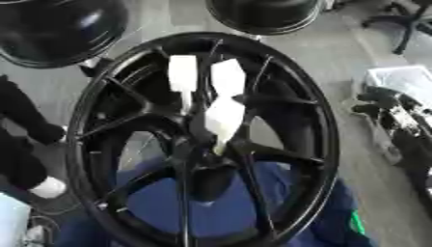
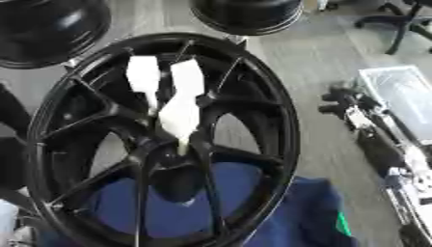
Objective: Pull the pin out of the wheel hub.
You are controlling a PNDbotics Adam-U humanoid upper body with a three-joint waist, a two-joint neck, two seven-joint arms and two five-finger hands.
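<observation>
A large black spoked wheel lies flat on a blue cloth. Over its hub sit white pieces: two chunky blocks side by side, and below them a wider piece that narrows to a point at the hub centre. I cannot make out which of these is the pin. My right hand, black with silver parts, rests to the right of the wheel, apart from the rim, fingers relaxed and holding nothing. No left hand shows that I can make out.
Two more black rims lie beyond the wheel, one at the upper left and one at the top. A white tray sits at the right behind my right arm. Dark shapes crowd the left edge.
</observation>
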